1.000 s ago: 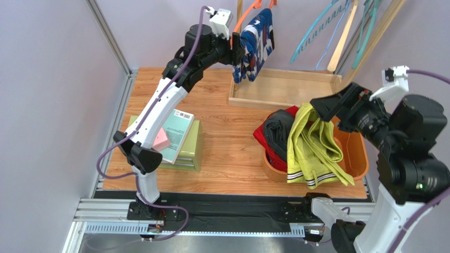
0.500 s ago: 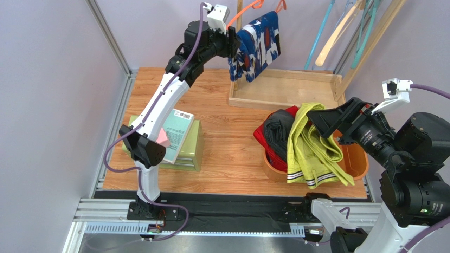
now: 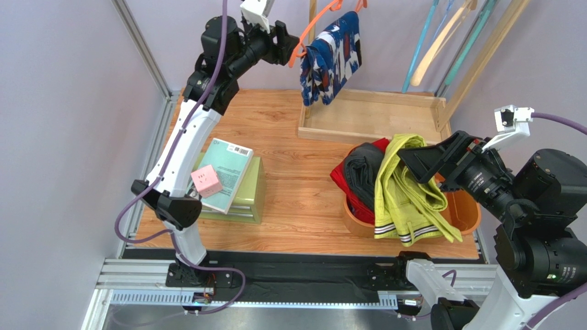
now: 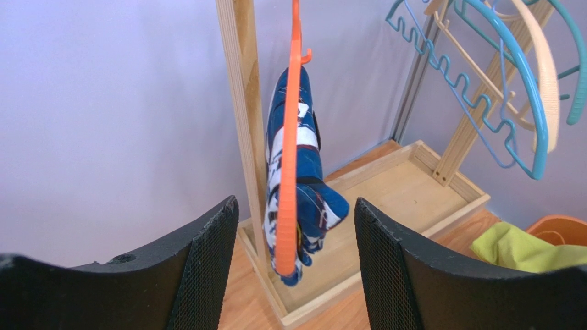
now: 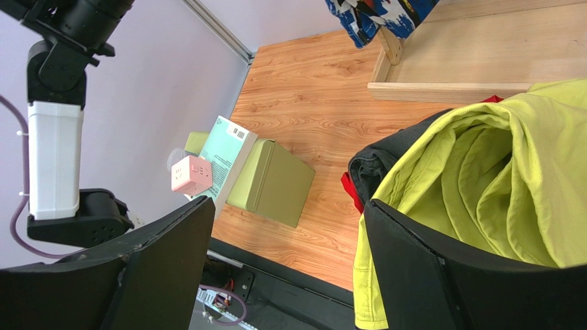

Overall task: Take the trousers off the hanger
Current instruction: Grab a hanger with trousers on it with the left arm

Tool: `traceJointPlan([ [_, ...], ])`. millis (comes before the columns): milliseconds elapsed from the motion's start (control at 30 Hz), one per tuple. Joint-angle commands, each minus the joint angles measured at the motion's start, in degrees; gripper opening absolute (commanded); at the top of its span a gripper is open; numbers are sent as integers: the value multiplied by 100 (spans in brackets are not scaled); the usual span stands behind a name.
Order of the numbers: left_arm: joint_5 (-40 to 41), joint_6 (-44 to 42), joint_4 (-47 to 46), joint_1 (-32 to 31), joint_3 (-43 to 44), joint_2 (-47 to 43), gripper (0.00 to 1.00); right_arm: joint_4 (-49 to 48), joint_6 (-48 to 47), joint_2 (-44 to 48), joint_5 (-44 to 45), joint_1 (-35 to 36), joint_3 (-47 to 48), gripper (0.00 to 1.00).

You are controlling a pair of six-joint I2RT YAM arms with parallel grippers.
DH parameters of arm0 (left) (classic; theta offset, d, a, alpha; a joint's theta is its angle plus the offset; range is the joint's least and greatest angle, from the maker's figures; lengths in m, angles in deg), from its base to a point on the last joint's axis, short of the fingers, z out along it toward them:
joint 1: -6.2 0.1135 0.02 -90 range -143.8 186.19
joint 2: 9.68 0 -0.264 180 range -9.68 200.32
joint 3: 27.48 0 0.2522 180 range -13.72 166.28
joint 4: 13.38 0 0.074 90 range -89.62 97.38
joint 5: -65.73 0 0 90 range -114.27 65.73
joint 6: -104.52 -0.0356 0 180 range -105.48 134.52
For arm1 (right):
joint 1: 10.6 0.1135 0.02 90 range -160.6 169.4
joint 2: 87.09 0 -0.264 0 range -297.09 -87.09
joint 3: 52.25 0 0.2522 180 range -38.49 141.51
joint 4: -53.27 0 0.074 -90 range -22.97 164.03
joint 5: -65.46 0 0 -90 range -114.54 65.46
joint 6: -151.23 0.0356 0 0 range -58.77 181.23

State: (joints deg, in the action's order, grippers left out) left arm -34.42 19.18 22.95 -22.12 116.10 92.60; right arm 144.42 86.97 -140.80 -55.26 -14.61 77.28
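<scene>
Standing at the near edge of the bench, I take the orange tub [image 3: 465, 206] as my marker. The right gripper [image 5: 288, 206] hangs high above the tub, its jaws spread wide with nothing between them. In and over the tub lie the yellow-green trousers [image 3: 406, 189], draped across its near rim with the striped cuffs hanging out, and tucked on the tub's left side are the black trousers [image 3: 362, 172] and the red trousers [image 3: 342, 180]. Those three look done with (whether anything more lies beneath them I cannot see).

Well to the left of the tub sits a stack of books [image 3: 231, 175] with a pink cube [image 3: 207, 181] on top.

Beyond the tub stands the wooden tray [image 3: 372, 113] of the rack, and high above it the navy trousers [image 3: 332, 58] are folded over the orange hanger [image 4: 288, 172], not yet off. The left gripper [image 4: 295, 206] is raised beside that hanger, jaws apart and empty, clear of both cloth and hanger.

By my reckoning most of the job is finished; this last navy pair has to come off.
</scene>
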Motion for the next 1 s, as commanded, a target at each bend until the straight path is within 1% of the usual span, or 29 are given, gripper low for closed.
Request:
traceJointPlan([
  [0,-469,-63,-95,98,359,669,69,1024,81,80,-206,-3,104,85],
  [133,-1180,253,-445,98,518,1039,69,1217,72,107,-215,-3,174,85],
  [233,-1121,455,-569,98,536,1268,69,1340,63,98,-215,-3,297,85],
  [333,-1120,605,-666,89,457,1391,58,1428,63,80,-241,-3,403,85],
  [367,-1147,701,-727,89,413,1409,51,1455,63,89,-241,-3,403,85],
  [400,-1147,763,-797,89,378,1417,47,1464,63,98,-241,-3,403,85],
  [433,-1103,807,-815,81,351,1418,41,1472,72,107,-241,-3,377,85],
  [467,-1077,851,-815,81,342,1391,29,1472,72,115,-241,-3,368,85],
  [533,-972,852,-947,54,229,1330,22,1481,63,124,-259,-3,377,85],
  [567,-928,852,-999,46,185,1251,15,1481,54,124,-268,-3,385,85],
  [600,-901,869,-1087,45,167,1242,12,1481,54,124,-277,-3,385,85],
  [633,-883,895,-1070,45,254,1242,9,1481,54,124,-285,-3,385,85],
  [667,-883,913,-1018,45,341,1294,3,1490,63,133,-285,-3,377,85],
  [700,-935,1009,-939,45,429,1321,0,1490,54,142,-285,-3,377,85],
  [767,-1190,1185,-947,45,588,1339,0,1508,37,151,-285,-3,359,85],
  [800,-1374,1438,-999,45,658,1338,0,1516,37,168,-285,-3,350,85],
  [967,-1753,2134,-1114,-42,1185,1496,0,1552,-7,177,-303,-3,342,86],
])
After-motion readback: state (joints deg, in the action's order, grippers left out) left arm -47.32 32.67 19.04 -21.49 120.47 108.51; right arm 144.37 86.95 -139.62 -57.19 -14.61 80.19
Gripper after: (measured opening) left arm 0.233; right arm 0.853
